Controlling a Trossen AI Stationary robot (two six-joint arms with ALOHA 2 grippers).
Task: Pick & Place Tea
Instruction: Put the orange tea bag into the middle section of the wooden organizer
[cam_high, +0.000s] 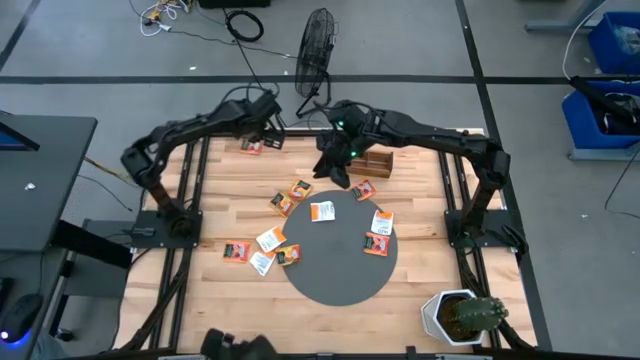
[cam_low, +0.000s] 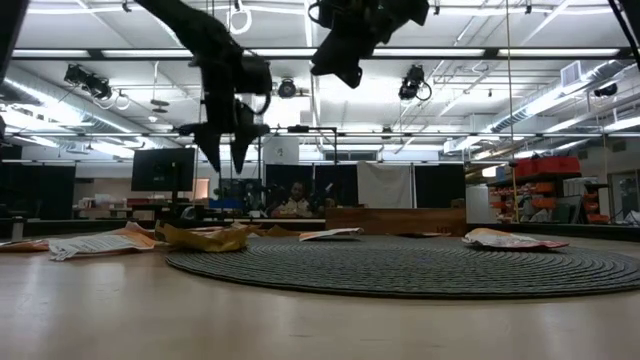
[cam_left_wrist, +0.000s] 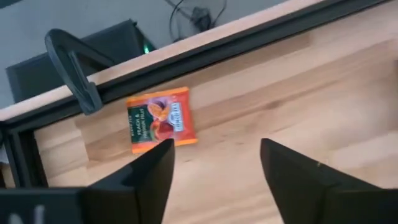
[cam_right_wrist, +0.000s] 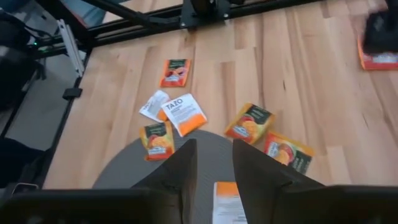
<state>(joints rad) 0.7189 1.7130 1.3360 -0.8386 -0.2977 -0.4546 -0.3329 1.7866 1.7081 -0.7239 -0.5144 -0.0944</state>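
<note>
Roughly a dozen small flat square tea-bag sachets lie scattered on the pale wooden table (cam_high: 420, 190), most of them on or around the dark grey round mat (cam_high: 335, 275). Nearest the table's front edge, an orange-red sachet (cam_high: 236, 251) lies off the mat on bare wood, with a white one (cam_high: 262, 263) and another orange one (cam_high: 289, 255) just beside it at the mat's rim, and a white-and-orange sachet (cam_high: 271, 239) close behind them. On the mat's right side sit an orange sachet (cam_high: 375, 243) and a white one (cam_high: 382, 222), touching or nearly so. A white sachet with an orange mark (cam_high: 322, 211) lies on the mat's far part, and two orange ones (cam_high: 283, 203) and (cam_high: 300, 188) lie near each other on wood just left of it.

Farther back, the right gripper (cam_high: 336, 172) hangs above the table between that pair and another orange sachet (cam_high: 363, 190); its fingers stand narrowly apart with nothing between them, and in its wrist view the white sachet on the mat lies right below the gap. Behind it stands the long brown wooden compartment tray (cam_high: 372, 160).

Farthest, at the table's back left, the left gripper (cam_high: 262, 132) hovers with fingers spread wide and empty. One orange-red sachet with dark print (cam_left_wrist: 161, 119) lies flat on the wood just beyond its fingertips, close to the black frame rail (cam_left_wrist: 261, 31).
</note>
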